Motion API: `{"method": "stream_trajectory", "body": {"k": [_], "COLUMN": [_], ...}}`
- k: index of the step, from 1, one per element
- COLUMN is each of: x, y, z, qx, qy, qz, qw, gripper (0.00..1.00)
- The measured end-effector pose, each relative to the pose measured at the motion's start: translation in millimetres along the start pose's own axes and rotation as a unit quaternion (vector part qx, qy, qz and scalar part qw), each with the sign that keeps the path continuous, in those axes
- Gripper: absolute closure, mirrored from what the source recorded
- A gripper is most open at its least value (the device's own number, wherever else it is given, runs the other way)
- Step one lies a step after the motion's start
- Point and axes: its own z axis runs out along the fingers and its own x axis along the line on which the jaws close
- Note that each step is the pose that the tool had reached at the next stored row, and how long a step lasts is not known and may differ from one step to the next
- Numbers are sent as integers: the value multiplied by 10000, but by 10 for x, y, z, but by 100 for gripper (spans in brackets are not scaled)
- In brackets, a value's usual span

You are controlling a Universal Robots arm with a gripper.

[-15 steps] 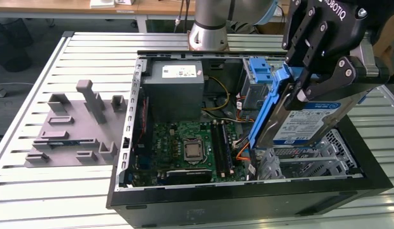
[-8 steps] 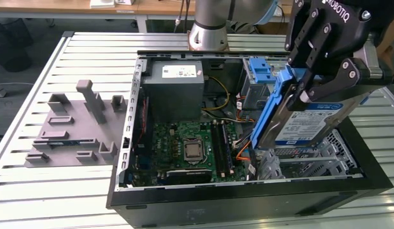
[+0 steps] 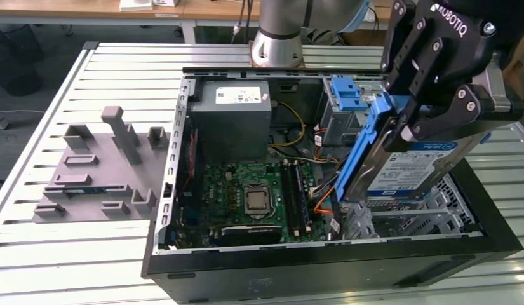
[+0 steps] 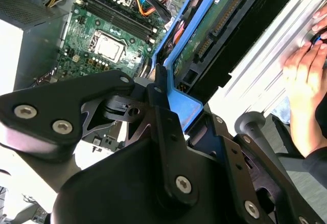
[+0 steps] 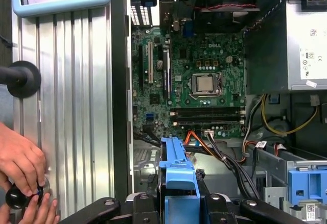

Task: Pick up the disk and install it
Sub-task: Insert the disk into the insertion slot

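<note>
Your gripper (image 3: 433, 117) clamped on disk (image 3: 418, 166), gripping across its thickness. Disk hangs over metal bay (image 3: 414, 219), at side of case (image 3: 312, 264) toward exterior view's right. Long axis steeply tilted, lower end toward bay, near orange cables (image 3: 324, 204); contact there cannot be told. Blue latch (image 3: 347, 94) near disk's upper end. Room tight; motherboard (image 3: 249, 197) side open.

Over case (image 3: 329, 267), exterior view's right: disk (image 3: 418, 168) in gripper (image 3: 431, 127). Inside, beside disk: motherboard (image 3: 244, 197). On counter (image 3: 75, 254), exterior view's left: fixture (image 3: 92, 178).
</note>
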Motion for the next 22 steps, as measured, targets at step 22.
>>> {"method": "stream_trajectory", "body": {"k": [22], "x": [-4], "y": [-151], "z": [48], "qx": [0], "qy": [-1], "qz": [1], "qw": [10000], "gripper": [64]}}
